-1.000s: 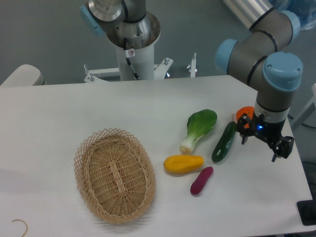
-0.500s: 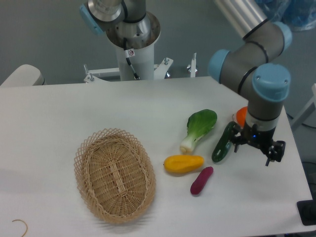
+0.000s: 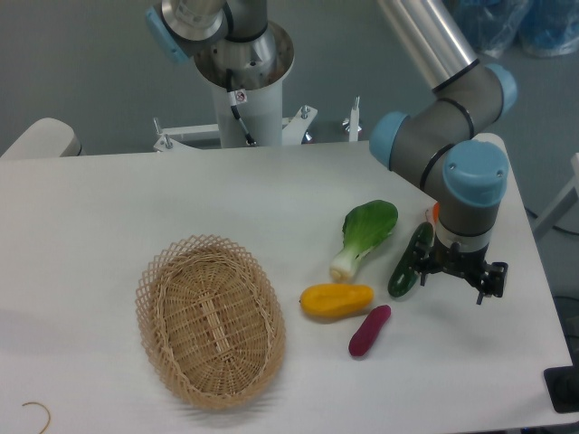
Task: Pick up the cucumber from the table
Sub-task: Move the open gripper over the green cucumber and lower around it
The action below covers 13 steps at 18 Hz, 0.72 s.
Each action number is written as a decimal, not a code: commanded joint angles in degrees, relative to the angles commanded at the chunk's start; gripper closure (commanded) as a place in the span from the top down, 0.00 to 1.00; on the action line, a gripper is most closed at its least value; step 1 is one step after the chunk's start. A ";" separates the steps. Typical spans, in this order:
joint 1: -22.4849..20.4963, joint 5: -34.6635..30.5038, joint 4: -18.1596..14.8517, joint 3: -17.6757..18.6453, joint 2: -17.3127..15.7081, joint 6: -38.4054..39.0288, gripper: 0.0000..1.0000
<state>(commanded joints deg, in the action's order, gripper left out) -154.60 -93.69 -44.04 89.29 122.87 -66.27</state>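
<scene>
The cucumber (image 3: 406,264) is dark green and glossy. It lies on the white table (image 3: 109,217) at the right, slanting from upper right to lower left. My gripper (image 3: 451,279) hangs open just to the right of it, low over the table. Its left finger is close to the cucumber's lower half and its right finger (image 3: 491,282) stands well apart. Nothing is held. The arm's wrist is just right of the cucumber's upper right end and covers most of an orange thing (image 3: 434,211) behind it.
A bok choy (image 3: 365,234) lies just left of the cucumber. A yellow vegetable (image 3: 336,299) and a magenta-purple one (image 3: 369,329) lie below it. A wicker basket (image 3: 210,318) stands at the front left. The table's right edge is close to the gripper.
The arm has moved left and down, bringing the open gripper from the table's right edge to beside the cucumber. The vegetables have not moved.
</scene>
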 joint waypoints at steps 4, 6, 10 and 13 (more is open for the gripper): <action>-0.18 0.00 0.36 2.20 -0.70 -1.40 1.00; -0.18 0.00 0.27 2.29 -0.79 -1.67 1.00; -0.09 -0.17 0.36 5.10 -1.84 -2.28 1.00; -0.18 -0.18 0.36 7.03 -2.55 -2.55 1.00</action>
<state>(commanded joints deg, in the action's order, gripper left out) -154.78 -93.87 -43.68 96.32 120.32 -68.82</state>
